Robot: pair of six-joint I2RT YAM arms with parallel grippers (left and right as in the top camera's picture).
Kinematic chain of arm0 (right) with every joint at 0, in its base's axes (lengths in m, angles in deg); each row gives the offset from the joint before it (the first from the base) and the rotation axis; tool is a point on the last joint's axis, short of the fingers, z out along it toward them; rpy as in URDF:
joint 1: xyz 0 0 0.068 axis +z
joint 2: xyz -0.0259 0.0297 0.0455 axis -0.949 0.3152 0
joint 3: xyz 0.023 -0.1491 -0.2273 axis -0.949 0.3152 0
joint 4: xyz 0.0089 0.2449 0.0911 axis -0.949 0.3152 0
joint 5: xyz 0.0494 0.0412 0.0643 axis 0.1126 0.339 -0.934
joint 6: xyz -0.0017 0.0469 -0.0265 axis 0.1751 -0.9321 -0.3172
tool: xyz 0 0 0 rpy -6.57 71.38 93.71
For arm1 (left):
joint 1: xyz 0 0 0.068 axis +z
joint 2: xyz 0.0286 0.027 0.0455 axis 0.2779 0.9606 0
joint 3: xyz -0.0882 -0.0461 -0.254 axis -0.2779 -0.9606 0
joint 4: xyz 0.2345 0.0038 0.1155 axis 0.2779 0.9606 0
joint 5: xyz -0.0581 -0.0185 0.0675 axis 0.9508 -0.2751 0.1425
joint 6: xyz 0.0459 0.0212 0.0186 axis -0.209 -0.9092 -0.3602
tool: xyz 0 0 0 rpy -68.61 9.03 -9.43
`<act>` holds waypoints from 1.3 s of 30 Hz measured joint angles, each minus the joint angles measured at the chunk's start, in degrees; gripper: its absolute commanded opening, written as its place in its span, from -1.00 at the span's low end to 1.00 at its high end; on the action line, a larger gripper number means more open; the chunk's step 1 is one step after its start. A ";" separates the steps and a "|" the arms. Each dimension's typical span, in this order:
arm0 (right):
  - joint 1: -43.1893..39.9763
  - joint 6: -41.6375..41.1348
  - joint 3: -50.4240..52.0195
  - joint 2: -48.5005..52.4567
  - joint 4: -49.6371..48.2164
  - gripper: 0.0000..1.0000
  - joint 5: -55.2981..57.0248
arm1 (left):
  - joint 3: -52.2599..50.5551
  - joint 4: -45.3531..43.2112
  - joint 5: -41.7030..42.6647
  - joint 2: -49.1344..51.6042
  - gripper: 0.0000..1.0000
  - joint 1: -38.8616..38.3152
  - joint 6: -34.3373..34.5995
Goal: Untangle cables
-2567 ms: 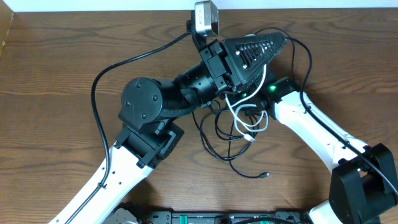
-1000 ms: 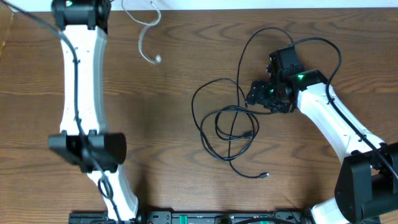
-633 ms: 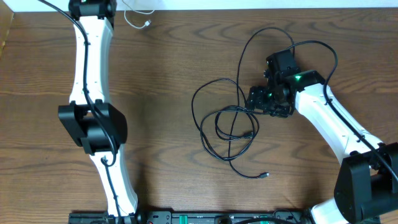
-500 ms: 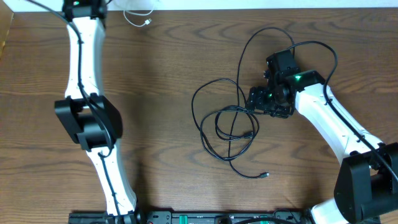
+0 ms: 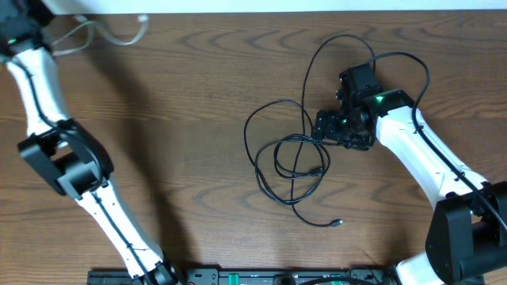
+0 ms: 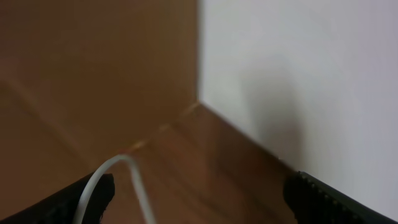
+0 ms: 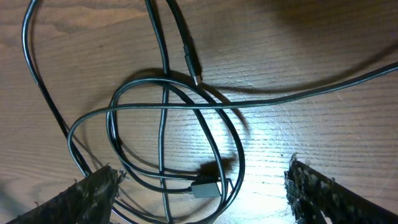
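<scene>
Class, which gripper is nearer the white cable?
Left. The left gripper straddles the white cable; the right gripper hovers over the black cables, far off.

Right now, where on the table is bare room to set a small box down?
Free: the wide wood between the left arm and the black cables, up to the table's far edge. Crowded: the centre right, where the black cables lie beside the right arm.

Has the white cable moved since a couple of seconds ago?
Yes: the white cable left the black cables mid-table and now hangs in the air by the open left gripper, over the table's far left corner.
</scene>
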 measured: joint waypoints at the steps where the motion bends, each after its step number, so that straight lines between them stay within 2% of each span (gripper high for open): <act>1: 0.00 0.00 0.00 0.00 0.02 0.67 0.00 | 0.00 0.24 -0.02 0.00 0.86 0.44 -0.11; 5: 0.00 -0.02 0.00 0.00 0.55 0.67 0.00 | 0.00 0.42 1.68 0.00 0.86 0.52 -0.70; 9: 0.00 0.00 0.00 0.00 0.90 0.67 0.00 | 0.00 1.27 6.71 0.00 0.68 -0.42 2.01; 13: 0.00 0.00 0.00 0.00 0.92 0.68 0.00 | 0.00 3.80 9.81 0.02 0.71 -0.98 7.96; 14: 0.00 0.00 0.00 0.00 0.92 0.68 0.00 | 0.00 4.39 10.88 0.11 0.81 -0.96 9.25; 15: 0.00 0.00 0.00 0.00 0.94 0.69 0.00 | 0.00 4.79 12.31 0.28 0.82 -0.85 10.29; 21: 0.15 0.00 0.00 0.00 1.38 0.69 -0.02 | 0.00 7.48 22.62 2.93 0.82 0.87 17.09; 33: 2.89 0.00 0.00 0.00 2.54 0.74 0.00 | 0.00 14.38 28.26 -0.09 0.82 5.22 19.65; 39: 3.28 0.13 0.00 0.00 2.60 0.86 0.02 | 0.00 22.43 43.36 -6.58 0.82 4.76 22.14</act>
